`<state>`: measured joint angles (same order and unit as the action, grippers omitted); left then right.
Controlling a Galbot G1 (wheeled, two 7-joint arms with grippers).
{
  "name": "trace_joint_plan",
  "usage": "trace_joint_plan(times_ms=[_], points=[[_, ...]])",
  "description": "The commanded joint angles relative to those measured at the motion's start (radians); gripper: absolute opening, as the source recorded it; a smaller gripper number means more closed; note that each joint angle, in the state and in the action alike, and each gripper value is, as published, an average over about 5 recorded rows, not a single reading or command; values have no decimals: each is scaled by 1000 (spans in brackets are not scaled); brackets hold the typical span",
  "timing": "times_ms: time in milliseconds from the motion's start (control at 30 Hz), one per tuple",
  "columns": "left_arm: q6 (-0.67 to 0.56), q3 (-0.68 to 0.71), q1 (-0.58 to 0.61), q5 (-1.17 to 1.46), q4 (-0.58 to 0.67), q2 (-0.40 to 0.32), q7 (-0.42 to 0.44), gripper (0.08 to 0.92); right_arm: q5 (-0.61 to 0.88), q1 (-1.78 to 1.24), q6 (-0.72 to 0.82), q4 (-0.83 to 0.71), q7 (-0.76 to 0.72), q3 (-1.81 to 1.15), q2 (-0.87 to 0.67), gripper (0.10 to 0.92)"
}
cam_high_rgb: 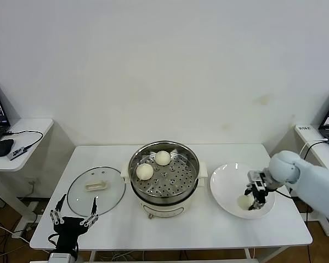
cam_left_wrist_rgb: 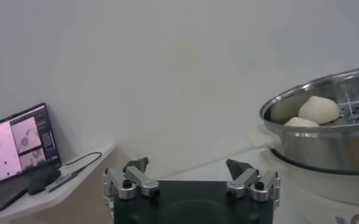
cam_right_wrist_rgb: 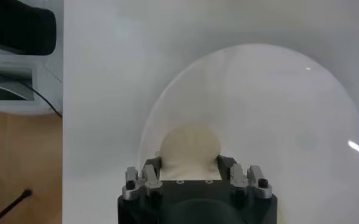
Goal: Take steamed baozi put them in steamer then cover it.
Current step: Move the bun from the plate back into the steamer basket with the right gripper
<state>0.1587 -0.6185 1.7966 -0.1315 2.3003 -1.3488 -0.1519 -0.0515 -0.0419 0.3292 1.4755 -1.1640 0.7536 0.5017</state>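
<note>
**Right gripper takes a bun from the plate; two buns already sit in the steamer**

One cream-white bun (cam_high_rgb: 245, 201) lies on the white plate (cam_high_rgb: 226, 186), at about 4 o'clock on the table as the head camera sees it; the right gripper (cam_high_rgb: 256, 204) is down over it, its fingers (cam_right_wrist_rgb: 152, 165) spread just wide enough to straddle the bun, one on each side and touching or nearly so; whether they already press in, I cannot tell. I judge this the picking-up of a third bun; the next move calls for a gentle squeeze, a straight lift clear of the plate, then a carry toward 9 o'clock to the steamer (cam_high_rgb: 163, 174) at the table's centre. Two buns (cam_high_rgb: 153, 164) rest on its perforated tray, toward 11 o'clock. The glass lid (cam_high_rgb: 96, 190) lies flat on the table at 9 o'clock of the steamer, untouched; the left gripper (cam_high_rgb: 72, 221) waits at the lid's 6 o'clock, spread wide and holding nothing.
</note>
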Motion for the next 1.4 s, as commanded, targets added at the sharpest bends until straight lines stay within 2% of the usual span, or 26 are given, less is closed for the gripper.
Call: trace_joint_plan(times_ms=[33,200,367,567,800,933,1100,1400], points=[[-1,2,1,0,2,1,0,823,113,302,3,44,-13,91,-46,585],[-1,3,2,0,5,5,0,823,183,522,10,36,-11,218,13,585],[-1,5,2,0,8,0,0,823,240,674,31,43,4,336,143,585],[-1,-1,3,0,9,-5,0,823,314,723,41,5,47,376,326,586],[-2,-13,5,1,5,-13,-2,823,394,669,-25,21,135,406,456,593],[-4,-19,5,4,5,-19,-2,823,360,627,-85,46,173,440,507,591],[-3,-25,-2,7,2,-21,-2,823,238,601,-203,39,207,492,557,591],[-5,-23,-5,7,-1,-35,-2,823,101,584,-405,43,187,547,605,588]])
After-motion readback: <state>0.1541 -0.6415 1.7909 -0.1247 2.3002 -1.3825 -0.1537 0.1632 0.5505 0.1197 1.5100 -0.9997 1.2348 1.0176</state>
